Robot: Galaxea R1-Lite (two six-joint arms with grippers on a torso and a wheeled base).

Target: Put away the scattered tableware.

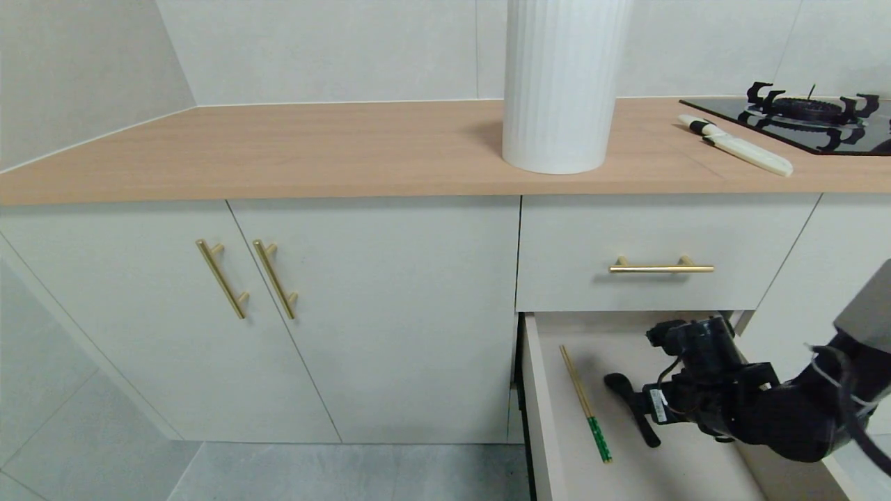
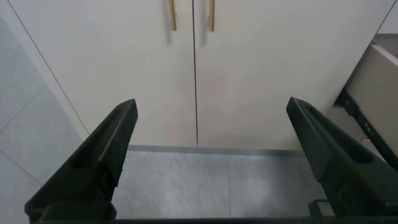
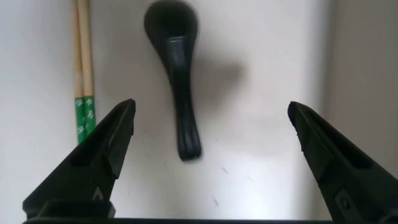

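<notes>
The right arm is glossy black, built of rounded, bulging links. Farthest back from the fingers it ends in a flat grey segment. Thin black cables loop along its outside. Just behind the fingers a small white label sits on the wrist, beside a boxy black camera housing. The right gripper and the left gripper both have matt black, wedge-shaped fingers tapering to blunt tips.

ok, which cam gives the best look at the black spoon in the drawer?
Right wrist view: the black soup spoon lies whole, bowl to handle, beside the green-tipped wooden chopsticks. Head view catches it obliquely, beside the right claw. Left wrist view faces cupboard doors.
</notes>
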